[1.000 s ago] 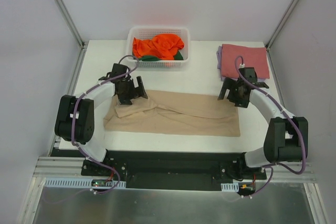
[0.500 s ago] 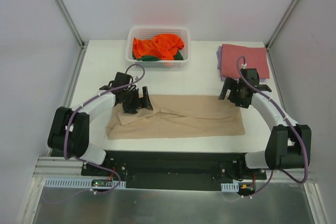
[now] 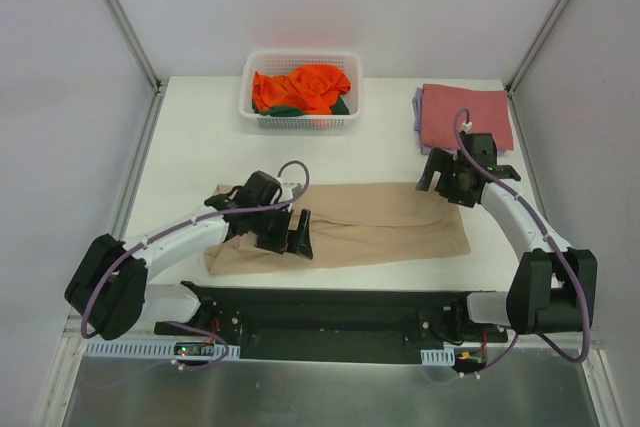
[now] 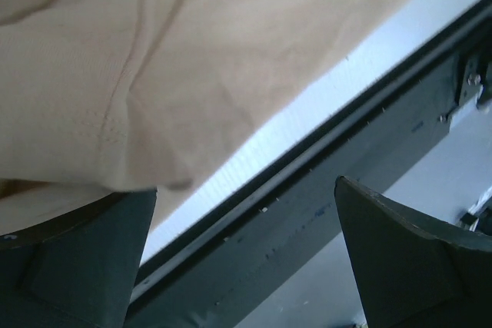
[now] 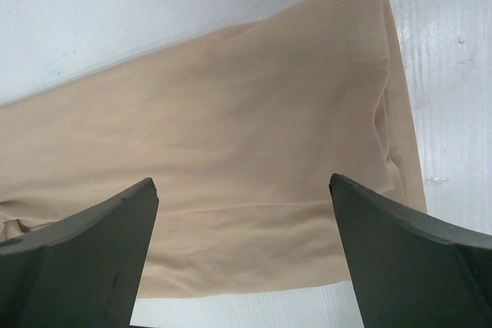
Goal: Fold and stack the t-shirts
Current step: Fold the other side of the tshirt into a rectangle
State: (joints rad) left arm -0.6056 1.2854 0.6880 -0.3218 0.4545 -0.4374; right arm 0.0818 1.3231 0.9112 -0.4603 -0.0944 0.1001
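A beige t-shirt lies as a long folded strip across the near part of the table. My left gripper is open over its near left edge; in the left wrist view the beige cloth fills the upper left and the table's front edge runs between the fingers. My right gripper is open and empty just above the shirt's far right end; the right wrist view shows the cloth below it. Orange and dark green shirts lie in the basket. Folded pink and lavender shirts are stacked at the far right.
A white lattice basket stands at the back centre. The black base rail runs along the table's near edge, close under my left gripper, and also shows in the left wrist view. Grey walls close in both sides.
My left gripper has swung from the shirt's far left corner toward the near edge and rightward, and the shirt's left part has been drawn slightly nearer. The right gripper has hardly moved.
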